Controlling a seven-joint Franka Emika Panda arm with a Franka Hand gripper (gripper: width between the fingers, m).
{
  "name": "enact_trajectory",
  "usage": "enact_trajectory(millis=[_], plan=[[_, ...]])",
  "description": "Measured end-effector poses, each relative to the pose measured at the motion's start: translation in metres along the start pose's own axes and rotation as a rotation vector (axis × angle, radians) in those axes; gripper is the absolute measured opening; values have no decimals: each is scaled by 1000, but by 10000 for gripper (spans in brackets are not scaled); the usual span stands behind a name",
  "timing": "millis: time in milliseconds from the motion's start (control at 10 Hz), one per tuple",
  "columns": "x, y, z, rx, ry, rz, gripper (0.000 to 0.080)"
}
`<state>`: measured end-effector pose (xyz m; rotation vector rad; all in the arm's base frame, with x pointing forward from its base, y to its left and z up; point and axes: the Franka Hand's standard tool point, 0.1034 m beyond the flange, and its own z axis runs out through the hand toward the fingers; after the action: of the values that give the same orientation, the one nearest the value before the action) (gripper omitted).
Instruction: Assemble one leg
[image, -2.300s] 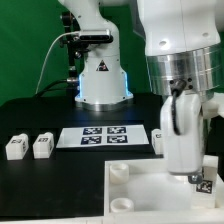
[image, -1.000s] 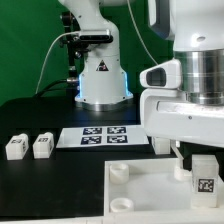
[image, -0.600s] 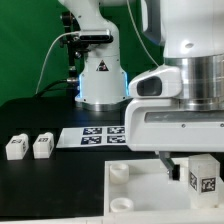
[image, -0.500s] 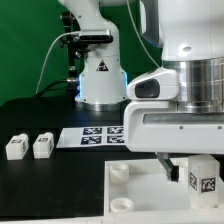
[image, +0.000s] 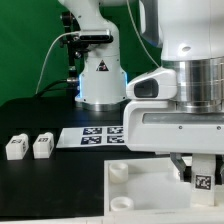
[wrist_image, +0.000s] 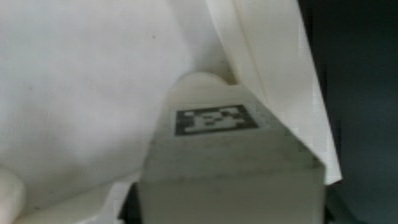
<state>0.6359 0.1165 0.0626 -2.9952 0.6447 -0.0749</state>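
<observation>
The arm fills most of the exterior view's right, its big white wrist housing hanging low over the large white plate that lies on the black table, and the gripper below it is clamped on a leg, the small white block whose square marker tag faces the camera between the dark fingers. A moment ago that block sat at about the same height and its tag looked about as large; now only its lower part shows under the housing, so I judge the arm is holding it still at the plate, near the plate's edge at the exterior view's right. Whether the leg already touches the plate I cannot tell, since the contact is hidden at the frame's lower corner. The wrist view is nearly all white surfaces at close range, with one marker tag in the middle on a greyish face, and I cannot say for sure what that face belongs to. Two more legs stand side by side close together at the exterior view's left, untouched, and the marker board lies flat between them and the arm. Two round corner sockets of the plate stand empty, so the seating of this leg looks not yet finished
</observation>
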Motion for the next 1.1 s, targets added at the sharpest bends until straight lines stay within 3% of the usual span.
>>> enact_trajectory(millis=[300,600,800,1100], plan=[[3,5,-2,-2,-14,396,291],[4,11,0,28,-52,897,292],[1,9,0,30,-72,1234,293],[-1,10,0,19,-77,1485,294]])
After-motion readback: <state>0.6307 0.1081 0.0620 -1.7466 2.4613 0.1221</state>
